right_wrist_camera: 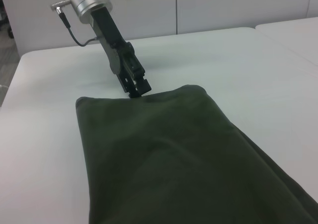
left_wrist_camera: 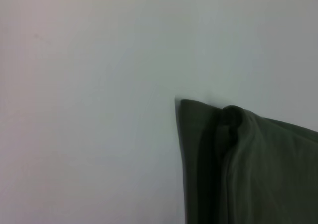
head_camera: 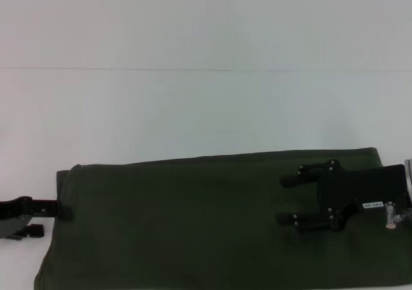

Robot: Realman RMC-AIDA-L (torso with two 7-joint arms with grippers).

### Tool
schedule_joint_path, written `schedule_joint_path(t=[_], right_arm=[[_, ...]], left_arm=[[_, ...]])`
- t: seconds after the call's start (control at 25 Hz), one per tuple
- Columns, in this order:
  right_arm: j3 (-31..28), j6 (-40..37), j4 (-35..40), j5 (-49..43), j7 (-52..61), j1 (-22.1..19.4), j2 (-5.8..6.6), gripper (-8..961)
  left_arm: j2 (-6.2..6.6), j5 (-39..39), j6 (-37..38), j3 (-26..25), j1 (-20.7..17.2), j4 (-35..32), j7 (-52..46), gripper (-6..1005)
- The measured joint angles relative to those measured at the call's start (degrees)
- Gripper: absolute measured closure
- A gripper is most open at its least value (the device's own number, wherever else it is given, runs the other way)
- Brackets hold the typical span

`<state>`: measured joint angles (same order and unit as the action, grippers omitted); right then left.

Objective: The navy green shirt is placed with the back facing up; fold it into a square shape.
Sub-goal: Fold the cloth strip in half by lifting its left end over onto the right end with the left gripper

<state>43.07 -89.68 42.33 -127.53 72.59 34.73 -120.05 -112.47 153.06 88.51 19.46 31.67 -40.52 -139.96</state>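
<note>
A: Where does your navy green shirt (head_camera: pixel 206 222) sit right now?

B: You have it lying flat on the white table (head_camera: pixel 193 110), folded into a long band that runs across the near part of the head view, plain side up. Its far edge slants a little, and its near part runs off the bottom of that view.

A: And your left gripper (head_camera: pixel 63 209)?

B: You see it low on the left, right at the shirt's left end, touching the cloth there. From the right wrist view the same left gripper (right_wrist_camera: pixel 135 87) comes down at a slant, its tip meeting the short edge of the band. Your jaws are open at that edge, not pinching the fabric.

A: What does your left wrist view give you?

B: Only a folded corner of the shirt (left_wrist_camera: pixel 248 169) with a rolled seam, lying on bare table; no fingers show there.

A: Your right gripper (head_camera: pixel 286 200)?

B: You have it over the right part of the shirt, its two black fingers (head_camera: pixel 302 220) pointing left, spread well apart, holding nothing.
</note>
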Motion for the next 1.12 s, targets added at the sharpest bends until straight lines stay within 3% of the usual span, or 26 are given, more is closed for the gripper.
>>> schedule_joint_path(t=[0.56, 1.12], right_arm=[[0.0, 0.49, 0.02, -0.23, 0.85, 0.04, 0.0, 209], [0.0, 0.23, 0.03, -0.13, 0.88, 0.02, 0.01, 210]], left_arm=[[-0.31, -0.34, 0.46, 0.9, 0.41, 0.75, -0.02, 116], [-1.56, -0.43, 0.1, 0.88, 2.73, 3.89, -0.31, 119]])
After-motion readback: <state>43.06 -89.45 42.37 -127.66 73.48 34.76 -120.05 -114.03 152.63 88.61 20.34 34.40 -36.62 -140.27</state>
